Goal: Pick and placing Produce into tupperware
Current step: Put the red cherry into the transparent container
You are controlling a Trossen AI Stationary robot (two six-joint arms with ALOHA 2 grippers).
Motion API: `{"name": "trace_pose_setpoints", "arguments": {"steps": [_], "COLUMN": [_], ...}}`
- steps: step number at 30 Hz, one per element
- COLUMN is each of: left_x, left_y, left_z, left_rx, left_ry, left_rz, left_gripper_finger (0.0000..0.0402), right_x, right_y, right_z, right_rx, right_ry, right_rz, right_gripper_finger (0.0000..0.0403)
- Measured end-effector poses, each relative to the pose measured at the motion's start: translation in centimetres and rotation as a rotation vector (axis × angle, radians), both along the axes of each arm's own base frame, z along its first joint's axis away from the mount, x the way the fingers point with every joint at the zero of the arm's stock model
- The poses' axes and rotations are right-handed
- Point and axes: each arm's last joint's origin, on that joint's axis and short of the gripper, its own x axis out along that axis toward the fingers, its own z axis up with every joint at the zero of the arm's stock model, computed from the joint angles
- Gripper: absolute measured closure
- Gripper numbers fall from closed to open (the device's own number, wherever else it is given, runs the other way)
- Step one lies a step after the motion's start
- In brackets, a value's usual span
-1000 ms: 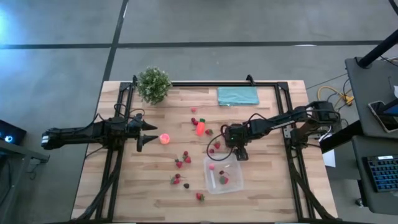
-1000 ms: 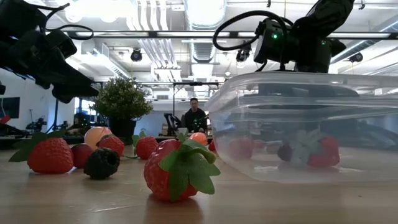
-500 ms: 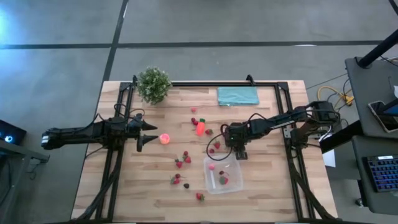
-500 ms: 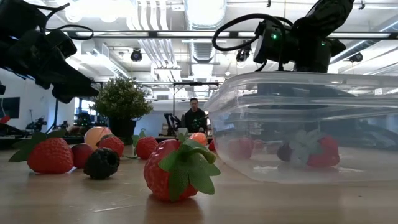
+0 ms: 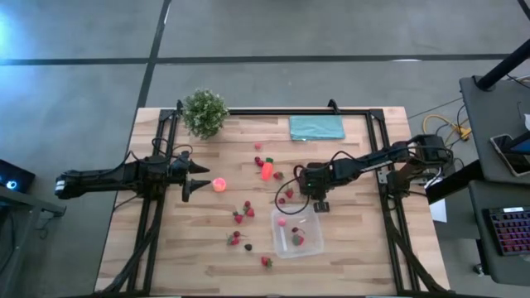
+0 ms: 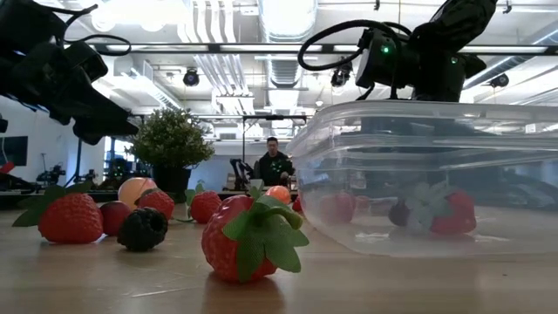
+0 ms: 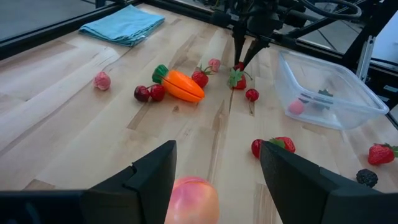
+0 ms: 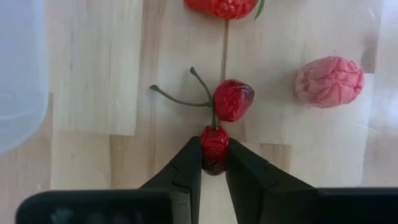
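Produce lies scattered on the wooden table: an orange carrot (image 7: 180, 86), strawberries (image 5: 238, 218), a pink-orange ball (image 5: 219, 185) and a cherry pair (image 8: 231, 99). The clear tupperware (image 5: 298, 233) stands near the front right and holds a strawberry (image 6: 452, 212) and a pink piece (image 7: 296, 107). My right gripper (image 8: 214, 163) points down just behind the tub, shut on one small red cherry. My left gripper (image 5: 201, 179) hovers open at the table's left. The ball lies just beyond its fingertips, untouched. My right gripper pinches the small red cherry (image 8: 214, 142) between its two fingertips (image 8: 186, 168), on the cherry's two sides. The fingers come steeply from above, as the right wrist view shows at the cherry (image 7: 239, 65). The second cherry of the pair lies on the wood just ahead.
A green potted plant (image 5: 204, 112) stands at the far left and a folded teal cloth (image 5: 316, 127) lies at the far right. A pink bumpy piece (image 8: 328, 81) and a strawberry (image 8: 221, 7) lie close to the held cherry. A person stands in the room beyond the table.
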Motion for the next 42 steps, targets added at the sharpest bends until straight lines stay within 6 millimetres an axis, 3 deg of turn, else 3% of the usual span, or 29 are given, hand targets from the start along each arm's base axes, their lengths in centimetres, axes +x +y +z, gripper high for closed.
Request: {"name": "trace_pose_setpoints", "arguments": {"steps": [6, 15, 21, 28, 35, 42], "left_x": [0.0, 0.0, 0.0, 0.0, 0.0, 0.0], "left_y": [0.0, 0.0, 0.0, 0.0, 0.0, 0.0], "left_z": [0.0, 0.0, 0.0, 0.0, 0.0, 0.0], "left_rx": [0.000, 0.000, 0.000, 0.000, 0.000, 0.000], "left_ry": [0.000, 0.000, 0.000, 0.001, 0.000, 0.000], "left_rz": [0.000, 0.000, 0.000, 0.000, 0.000, 0.000], "left_gripper_finger": [0.0185, 0.0185, 0.0185, 0.0185, 0.0185, 0.0185], "right_x": [-0.5, -1.3, -0.8, 0.6, 2.8, 5.4], "right_y": [-0.1, 0.1, 0.6, 4.6, 8.7, 11.6], "right_z": [1.6, 7.3, 8.6, 9.5, 9.6, 7.7], "right_rx": [-0.022, -0.023, -0.007, -0.010, 0.027, 0.060], "right_ry": [-0.023, -0.153, -0.197, -0.204, -0.144, -0.005], "right_rz": [-0.030, -0.054, -0.060, 0.126, 0.025, -0.097], "right_gripper_finger": [0.0348, 0.0348, 0.0348, 0.0348, 0.0348, 0.0348]}}
